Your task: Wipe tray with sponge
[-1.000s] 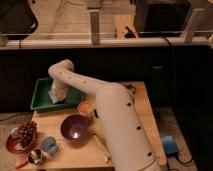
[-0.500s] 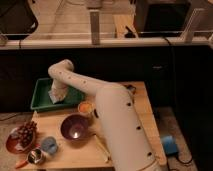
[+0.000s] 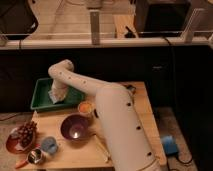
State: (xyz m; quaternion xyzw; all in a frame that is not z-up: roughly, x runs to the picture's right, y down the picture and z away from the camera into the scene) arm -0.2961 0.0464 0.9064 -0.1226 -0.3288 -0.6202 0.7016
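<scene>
One gripper [image 3: 57, 94] hung with the green tray [image 3: 41, 91] beneath it (gripping or not, I couldn't tell), purple bowl [image 3: 76, 128] nearby.

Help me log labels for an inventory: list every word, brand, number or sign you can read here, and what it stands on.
None: no readable text, number or sign shows anywhere.
Tray, bowl, table and arm: no lettering can be made out on them.
Gripper, down in the tray: no marking can be made out.
</scene>
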